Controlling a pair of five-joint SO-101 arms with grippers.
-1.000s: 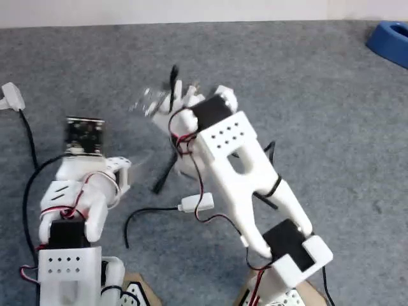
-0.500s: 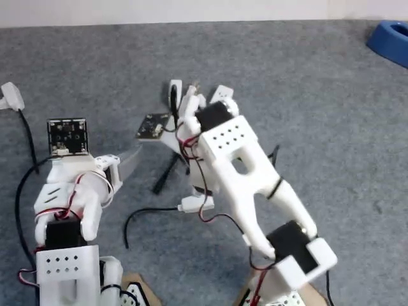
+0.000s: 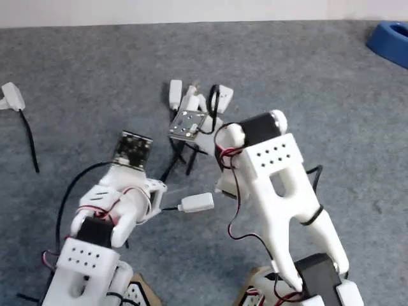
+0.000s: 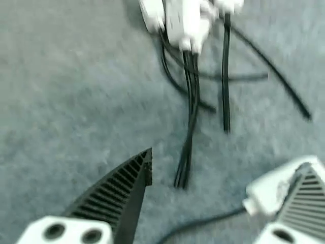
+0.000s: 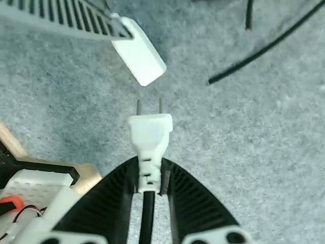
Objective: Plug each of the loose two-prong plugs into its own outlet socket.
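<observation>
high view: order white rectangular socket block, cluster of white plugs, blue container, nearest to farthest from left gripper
1. White rectangular socket block, right beside the left gripper.
2. Cluster of white plugs, mid-table.
3. Blue container, far corner.

Smooth plastic plug (image 5: 150, 133) with 2 metal prongs (image 5: 139, 106); rough, matt carpet (image 3: 331, 95)

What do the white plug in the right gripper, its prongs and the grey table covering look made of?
White two-prong plug: looks like moulded plastic, smooth and matt, ribbed where the right gripper clamps it. Its two prongs: probably bare metal, thin and grey. Grey table covering: seems felt or short-pile carpet, fuzzy and mottled.
</observation>
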